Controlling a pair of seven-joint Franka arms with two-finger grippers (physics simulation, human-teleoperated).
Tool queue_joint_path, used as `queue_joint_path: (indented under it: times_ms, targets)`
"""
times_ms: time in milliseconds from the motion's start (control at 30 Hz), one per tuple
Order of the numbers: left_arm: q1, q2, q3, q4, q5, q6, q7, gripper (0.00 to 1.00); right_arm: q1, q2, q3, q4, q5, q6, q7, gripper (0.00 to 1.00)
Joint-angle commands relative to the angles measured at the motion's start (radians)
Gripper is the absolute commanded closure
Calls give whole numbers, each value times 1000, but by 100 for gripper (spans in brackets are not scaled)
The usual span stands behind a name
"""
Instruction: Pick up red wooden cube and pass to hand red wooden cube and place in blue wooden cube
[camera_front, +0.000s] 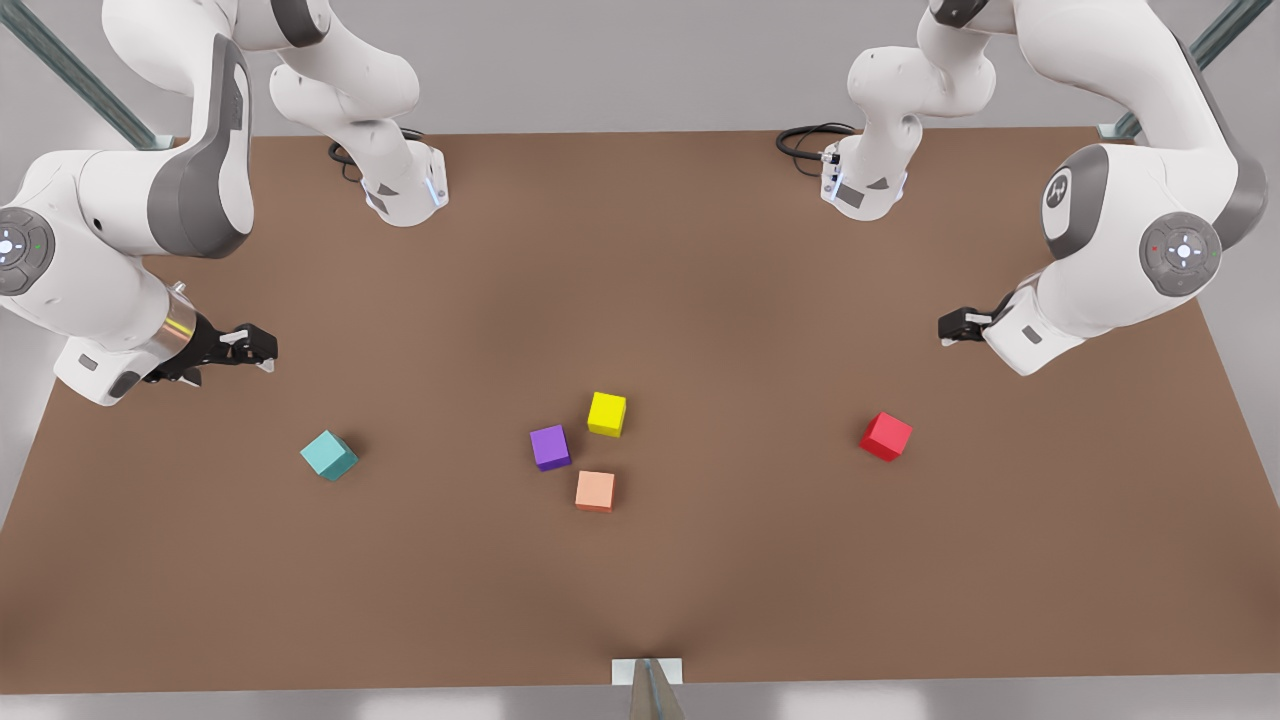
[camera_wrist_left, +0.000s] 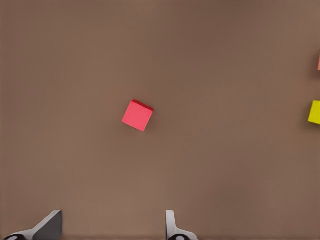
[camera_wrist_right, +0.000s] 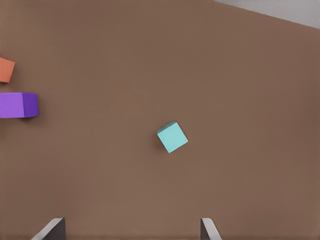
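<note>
We see the left gripper (camera_front: 950, 326), a plain black parallel claw on the arm at the front view's right, hanging above the brown table (camera_front: 700, 580) with nothing between its fingers; in its own wrist view the two fingertips (camera_wrist_left: 171, 225) stand spread wide apart; the red wooden cube (camera_front: 886, 436) sits on the table at about 7 o'clock from this claw in the front view, near but not touching, and it lies squarely ahead of the spread fingers in the left wrist view (camera_wrist_left: 137, 115); we find the hand (camera_front: 262, 352), the right gripper with black linkage fingers, white tips and a silver wrist ring, on the arm at the front view's left, also above the table and holding nothing; its wrist view shows the two fingertips (camera_wrist_right: 209, 228) parted wide; the blue wooden cube (camera_front: 328, 455), teal in colour, rests at about 5 o'clock from the hand in the front view, apart from it, and it appears ahead of the fingers in the right wrist view (camera_wrist_right: 172, 137); between the two task cubes, near the table's middle, we see a purple cube (camera_front: 550, 447), a yellow cube (camera_front: 606, 414) and a salmon-orange cube (camera_front: 595, 491) clustered close but not touching; the red cube and the teal cube lie well apart.
</note>
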Motion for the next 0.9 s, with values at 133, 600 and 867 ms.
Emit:
queue_joint_path:
  times_ms: [133,600,867]
  targets:
    - [0,69,52,-38,-44,108,-16,0,2,-1,-1,1,2,0,-18,0]
    - [-14,226,50,-425,-153,761,-981,0,2,0,-1,-1,5,-21,-18,0]
    - [-14,247,50,-474,-150,801,-1127,0,2,0,-1,-1,5,-24,-18,0]
